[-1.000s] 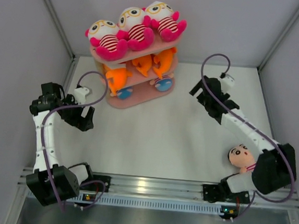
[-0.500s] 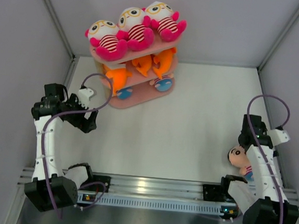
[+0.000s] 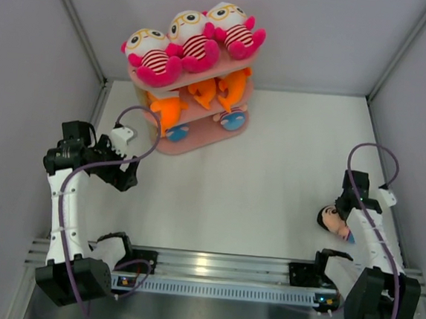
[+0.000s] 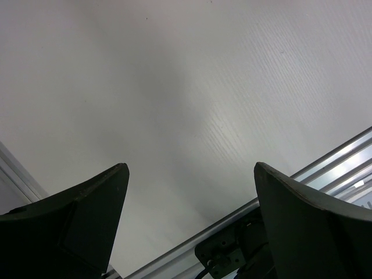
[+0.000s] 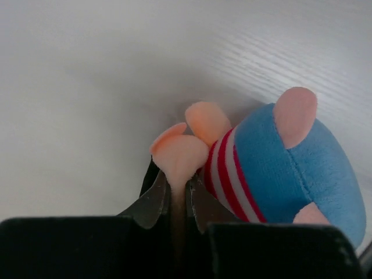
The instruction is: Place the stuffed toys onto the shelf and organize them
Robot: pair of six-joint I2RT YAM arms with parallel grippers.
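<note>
The pink shelf point(image 3: 200, 139) stands at the far left of the table. Three white-faced stuffed toys point(image 3: 188, 39) sit on its top board, orange sharks point(image 3: 204, 93) on the middle one, and blue-bottomed dolls point(image 3: 233, 119) on the lowest. A peach-faced striped doll point(image 3: 332, 220) lies near the right front corner. My right gripper point(image 5: 177, 185) is shut on one peach limb of this doll point(image 5: 279, 168), whose red-striped, blue body lies just to the right of the fingers. My left gripper point(image 4: 192, 170) is open over bare table at the left, holding nothing.
White walls close in the table on the left, back and right. An aluminium rail point(image 3: 211, 264) runs along the near edge by both arm bases. The right arm point(image 3: 370, 240) is folded close to the right wall.
My right arm swung back from mid-table to the doll at the right front and shut on its limb; the doll turned and shifted a little left. The left arm barely moved.
</note>
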